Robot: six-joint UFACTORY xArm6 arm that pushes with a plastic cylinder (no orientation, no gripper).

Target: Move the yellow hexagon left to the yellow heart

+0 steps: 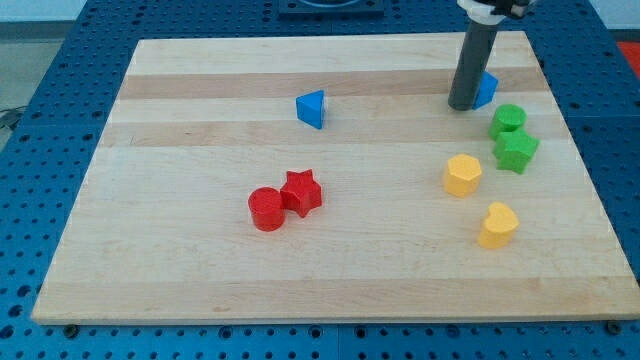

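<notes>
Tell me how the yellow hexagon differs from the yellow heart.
The yellow hexagon has flat sides and corners; the yellow heart has rounded lobes with a notch. The hexagon lies toward the view's top and left of the heart, the heart nearer the bottom edge. The hexagon is closer to my tip, which sits above both by the blue block. Both are yellow, similar in size, untouched.

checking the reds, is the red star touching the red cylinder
Yes, the red star sits pressed against the red cylinder, no gap showing.
</notes>
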